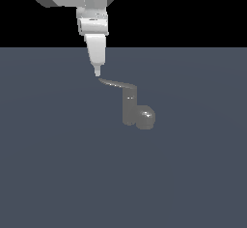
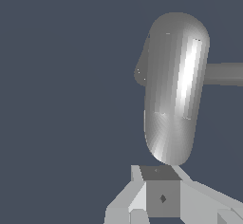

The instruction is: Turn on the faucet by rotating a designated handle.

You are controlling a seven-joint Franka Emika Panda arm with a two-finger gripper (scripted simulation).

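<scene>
Toward the exterior view's left: gripper (image 1: 97,72) hanging from the white arm, tip poised at the free end of the handle (image 1: 116,84), touching or just short of it; contact not confirmable. Claw state: fingers seen as one narrow point outside, blocky pale finger (image 2: 163,197) forms only at the wrist view's edge, so open or closed cannot be told; nothing visibly clamped. Centre: handle running as a thin, flat, tapering blade from that tip to the top of the post. Toward the exterior view's right: faucet (image 1: 137,111) standing on the dull slate-blue floor (image 1: 58,174), upright cylindrical post with a rounded bulbous base beside it. Wrist view: same fixture (image 2: 173,90) as a smooth capsule with a bright specular streak, glossy grey metal, unmarked. Progress, judged: approach appears still under way, rotation not evidently begun; push or sweep of the lever about the post remains, likely with risk of the narrow tip slipping off so slim an edge.
</scene>
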